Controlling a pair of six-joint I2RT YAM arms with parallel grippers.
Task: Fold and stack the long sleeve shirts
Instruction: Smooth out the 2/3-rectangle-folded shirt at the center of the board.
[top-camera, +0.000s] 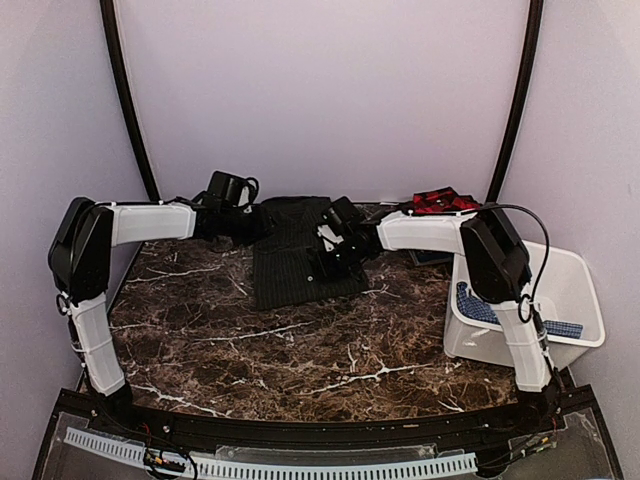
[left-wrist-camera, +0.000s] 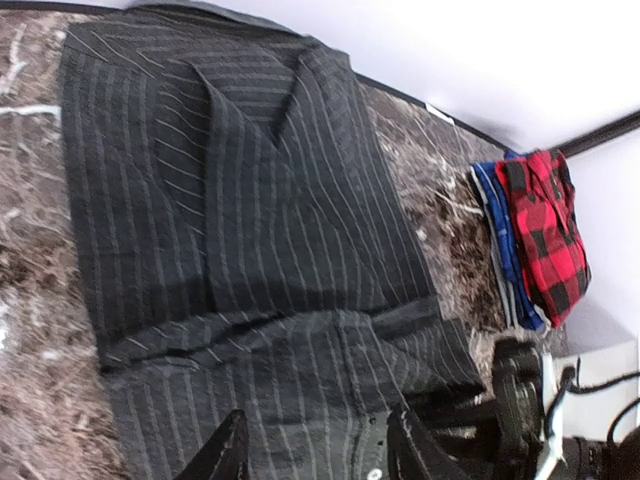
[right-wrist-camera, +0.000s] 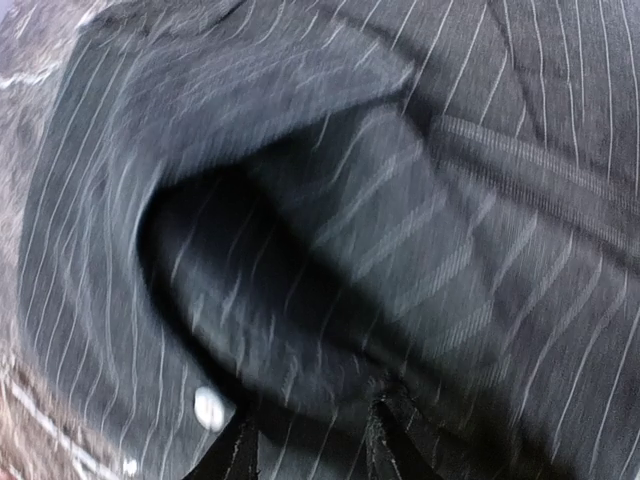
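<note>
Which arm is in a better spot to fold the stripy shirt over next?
Probably the right. The right pincer is part open just over the stripy shirt; the left pincer hangs open above the cloth.

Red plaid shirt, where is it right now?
In the top view the red plaid shirt lies at the far right of the table, atop folded blue cloth, beyond the white bin.

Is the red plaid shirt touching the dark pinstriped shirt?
Apart. The left wrist view shows a strip of bare marble table between the dark pinstriped shirt and the red plaid shirt, which lies on blue cloth.
</note>
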